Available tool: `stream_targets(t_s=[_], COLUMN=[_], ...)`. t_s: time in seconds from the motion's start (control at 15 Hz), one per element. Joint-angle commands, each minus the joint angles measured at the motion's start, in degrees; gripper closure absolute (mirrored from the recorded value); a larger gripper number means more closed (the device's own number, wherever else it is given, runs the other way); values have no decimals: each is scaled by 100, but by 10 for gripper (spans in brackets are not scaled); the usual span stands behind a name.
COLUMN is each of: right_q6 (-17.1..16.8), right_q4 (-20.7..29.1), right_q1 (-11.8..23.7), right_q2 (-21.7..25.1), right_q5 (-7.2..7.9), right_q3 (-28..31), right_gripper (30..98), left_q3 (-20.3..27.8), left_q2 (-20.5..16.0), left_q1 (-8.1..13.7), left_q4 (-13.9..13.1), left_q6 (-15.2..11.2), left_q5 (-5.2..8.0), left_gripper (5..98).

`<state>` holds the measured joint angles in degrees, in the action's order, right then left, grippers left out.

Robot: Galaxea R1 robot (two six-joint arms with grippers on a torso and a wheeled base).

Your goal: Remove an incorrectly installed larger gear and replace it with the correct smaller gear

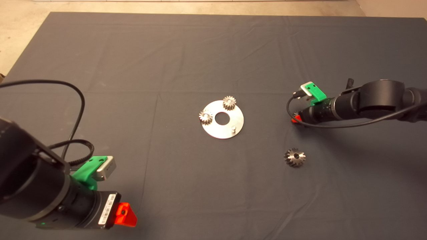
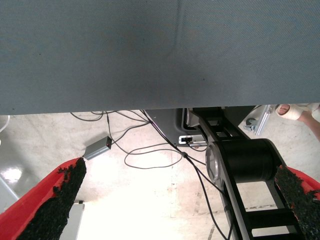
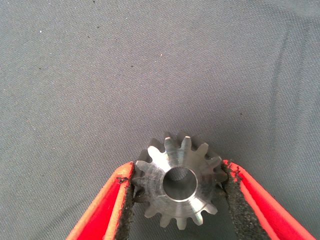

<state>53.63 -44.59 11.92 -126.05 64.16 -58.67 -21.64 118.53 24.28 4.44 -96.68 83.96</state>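
The larger gear [image 1: 295, 157], with flared dark teeth and a bright flat face, lies on the mat to the right of and nearer than the round silver plate [image 1: 237, 117]. My right gripper [image 1: 295, 117] is low over the mat, right of the plate and beyond the larger gear. In the right wrist view its pads [image 3: 126, 197] press both sides of the smaller gear [image 3: 165, 161], which has a centre hole. My right gripper [image 3: 177, 192] is shut on it. The head view hides this gear under the gripper. My left gripper [image 1: 126, 215] is parked at the lower left, open [image 2: 175, 200].
The plate carries two small pale silver gears [image 1: 229, 102] [image 1: 205, 117], a centre hole and one bare peg [image 1: 234, 128]. The left wrist view shows the mat's edge [image 2: 150, 107], floor cables and a person's foot [image 2: 292, 111].
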Motion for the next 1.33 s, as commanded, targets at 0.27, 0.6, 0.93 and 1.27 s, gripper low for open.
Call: stream_targets(t_s=[0.27,0.6,0.93,1.27], right_q6=[7,7,16,51], right_q4=[-155,-155,-155,-120], right_q1=[65,56,82,351], right_q2=[5,-4,49,-39], right_q5=[9,0,-188,-134], right_q3=[42,51,226,734], right_gripper=[855,867,874,877], left_q3=[65,65,65,65], left_q2=[-9,-16,-14,-18], left_q1=[33,33,33,33], left_q4=[-83,-83,-83,-82], left_q6=[5,9,9,9], left_q5=[42,42,42,42], left_gripper=[54,54,54,54])
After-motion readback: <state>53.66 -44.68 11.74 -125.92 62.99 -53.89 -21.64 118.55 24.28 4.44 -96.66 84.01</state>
